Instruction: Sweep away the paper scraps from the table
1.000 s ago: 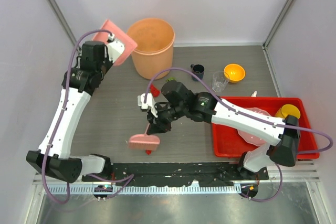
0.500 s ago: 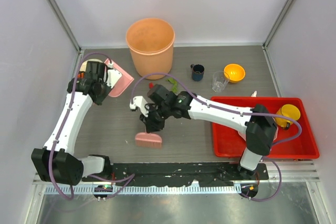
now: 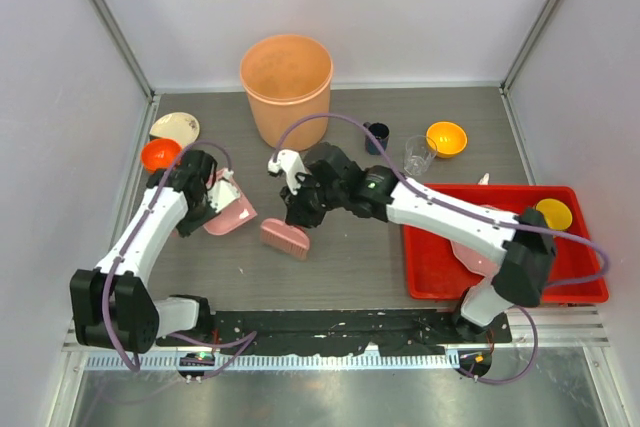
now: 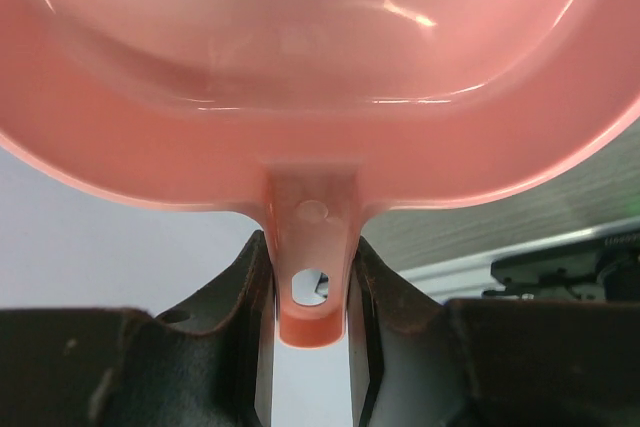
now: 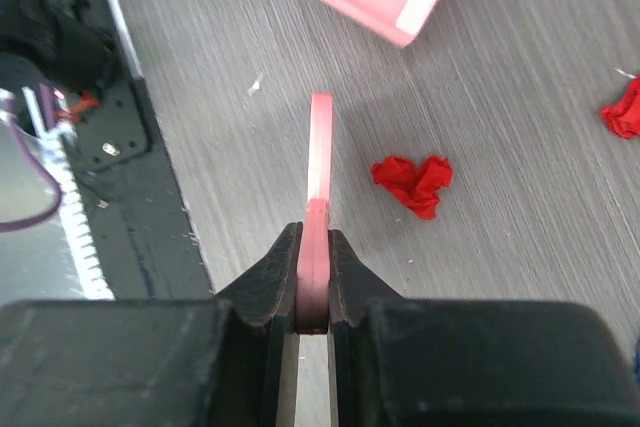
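Observation:
My left gripper (image 3: 207, 199) is shut on the handle of the pink dustpan (image 3: 231, 213), which rests low on the table (image 3: 350, 272) at the left. In the left wrist view the handle (image 4: 312, 282) sits between my fingers and the pan (image 4: 320, 77) fills the top. My right gripper (image 3: 300, 205) is shut on the pink brush (image 3: 285, 239), just right of the dustpan. In the right wrist view the brush (image 5: 320, 152) stands edge-on, with a red paper scrap (image 5: 412, 182) beside it and another (image 5: 625, 107) at the right edge. No scraps show in the top view.
A large orange bucket (image 3: 287, 87) stands at the back. A small orange bowl (image 3: 160, 154) and a beige plate (image 3: 174, 127) lie at the far left. A dark cup (image 3: 376, 135), a clear glass (image 3: 418, 155), an orange bowl (image 3: 446, 137) and a red tray (image 3: 430, 267) lie on the right.
My left arm has brought the dustpan from the bucket's rim down to the table, towards the front. My right gripper has drawn the brush back, away from the front edge.

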Action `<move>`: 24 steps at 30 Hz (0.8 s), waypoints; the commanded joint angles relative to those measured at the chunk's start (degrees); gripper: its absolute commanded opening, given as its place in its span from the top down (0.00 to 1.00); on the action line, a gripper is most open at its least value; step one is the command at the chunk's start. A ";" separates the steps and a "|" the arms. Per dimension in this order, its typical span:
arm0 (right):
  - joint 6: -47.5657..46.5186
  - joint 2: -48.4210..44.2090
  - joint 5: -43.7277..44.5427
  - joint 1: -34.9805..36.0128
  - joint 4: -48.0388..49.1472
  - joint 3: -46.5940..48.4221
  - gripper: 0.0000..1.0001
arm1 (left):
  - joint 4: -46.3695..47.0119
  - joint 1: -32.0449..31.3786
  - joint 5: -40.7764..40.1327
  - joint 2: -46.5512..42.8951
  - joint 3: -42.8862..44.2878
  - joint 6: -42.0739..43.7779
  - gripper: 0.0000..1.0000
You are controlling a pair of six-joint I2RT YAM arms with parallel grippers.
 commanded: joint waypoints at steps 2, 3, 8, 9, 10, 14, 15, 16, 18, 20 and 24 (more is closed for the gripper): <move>11.25 -13.72 2.89 0.27 5.36 -1.54 0.99 | -5.40 0.26 -2.82 -0.12 -5.06 10.63 1.00; 15.61 -14.69 6.46 0.18 5.79 -1.89 0.99 | -6.28 0.17 -2.29 -0.55 -6.20 11.86 1.00; 23.30 -16.55 33.86 0.27 2.20 -5.32 0.99 | -9.80 -1.76 0.43 -1.52 -8.23 12.75 1.00; 24.18 -16.03 41.31 0.09 1.06 -6.02 0.99 | -10.16 -2.29 1.40 -1.52 -9.02 12.49 1.00; 25.14 -15.41 43.65 0.18 0.79 -6.03 0.99 | -10.25 -3.68 1.84 -1.35 -9.37 11.87 1.00; 26.12 -10.76 45.34 0.18 0.52 -3.75 0.99 | -9.28 -7.65 0.18 2.15 -11.22 7.32 1.00; 26.12 -9.01 45.43 0.18 0.61 -3.05 0.99 | -9.45 -8.18 0.09 3.04 -10.96 6.51 1.00; 26.03 -8.03 46.04 0.18 0.61 -2.78 0.99 | -9.80 -8.53 1.74 3.92 -10.61 5.90 1.00; 25.77 -6.45 46.31 0.18 1.05 -2.69 0.99 | -9.64 -8.53 3.77 6.02 -9.91 5.28 1.00; 25.94 -3.99 44.83 0.09 1.14 -2.43 0.99 | -8.58 -8.97 3.26 7.35 -10.08 4.84 1.00; 27.61 -0.73 39.29 0.00 3.25 -2.08 0.99 | -6.83 -9.76 4.04 11.56 -9.21 3.44 1.00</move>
